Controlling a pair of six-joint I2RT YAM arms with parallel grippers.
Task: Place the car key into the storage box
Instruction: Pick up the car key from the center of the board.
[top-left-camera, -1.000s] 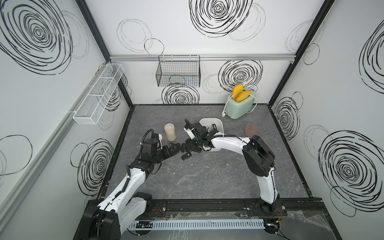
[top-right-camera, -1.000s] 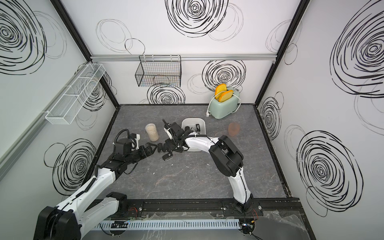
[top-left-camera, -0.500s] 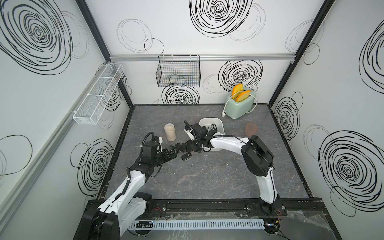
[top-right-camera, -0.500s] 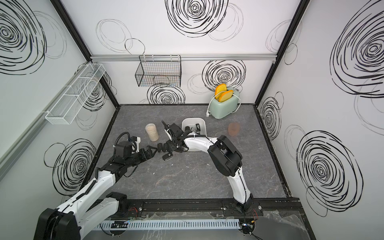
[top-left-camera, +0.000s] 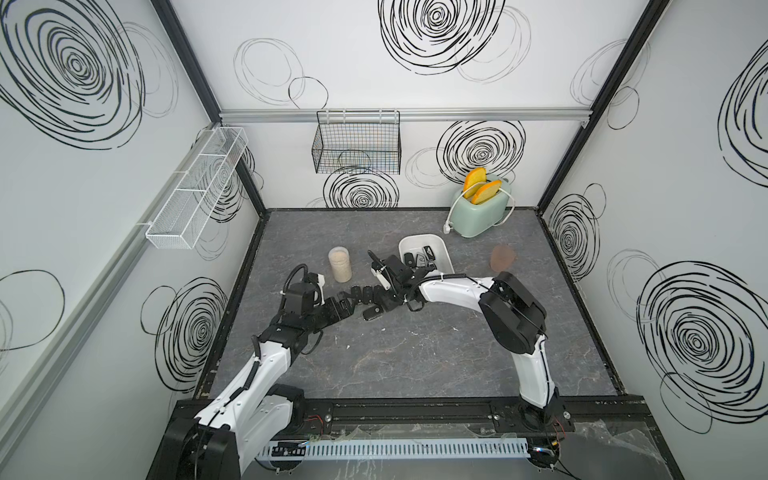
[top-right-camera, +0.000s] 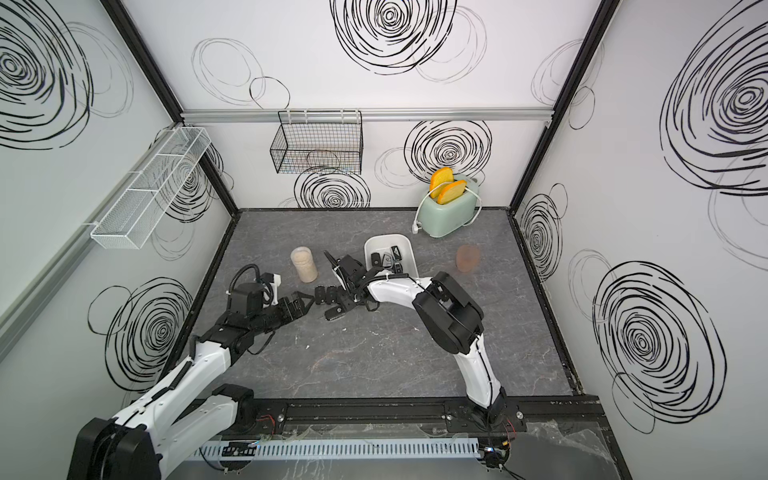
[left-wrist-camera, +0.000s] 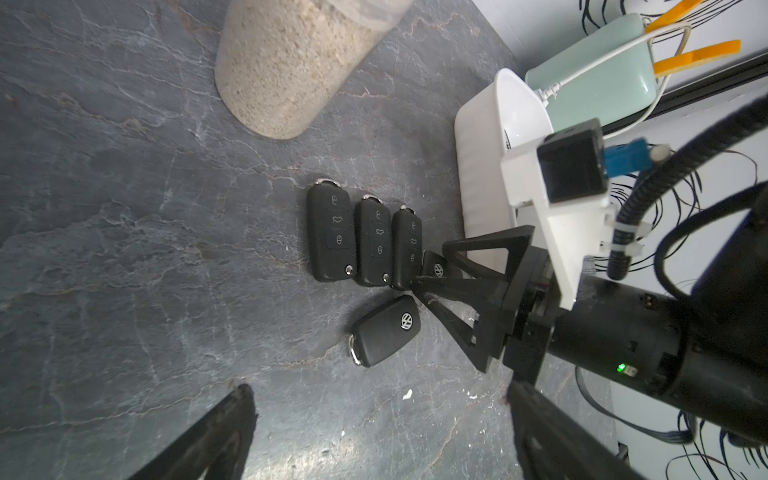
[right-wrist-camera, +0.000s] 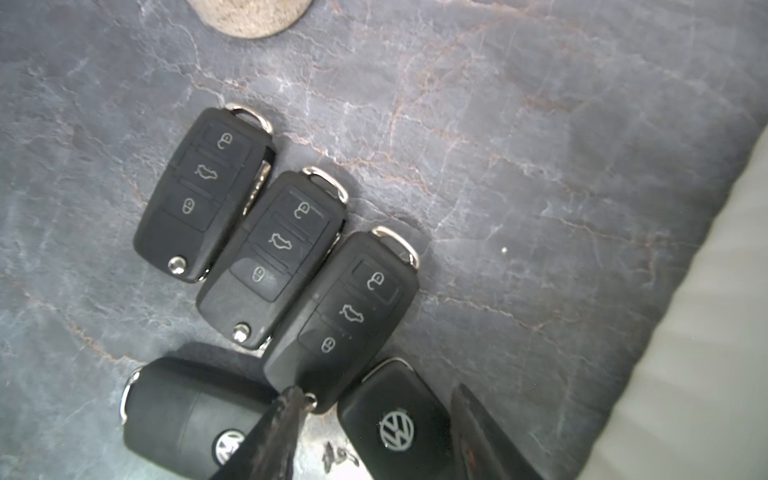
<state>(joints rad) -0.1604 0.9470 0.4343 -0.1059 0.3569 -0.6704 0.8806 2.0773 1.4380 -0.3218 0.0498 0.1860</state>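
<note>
The right fingers are standing part-spread astride a logo-up car key on the worktop. One finger is resting against its edge and a sliver of stone is showing by the other, so biting or not, I cannot tell. They're sitting low because the key is lying flat. Crowding them are the row of three keys, its nearest just beside the target, and a loose key on the other flank. The storage box, already holding stored keys, is sitting just beyond, its wall needing clearing. The left fingers are hanging wide apart, touching nothing.
</note>
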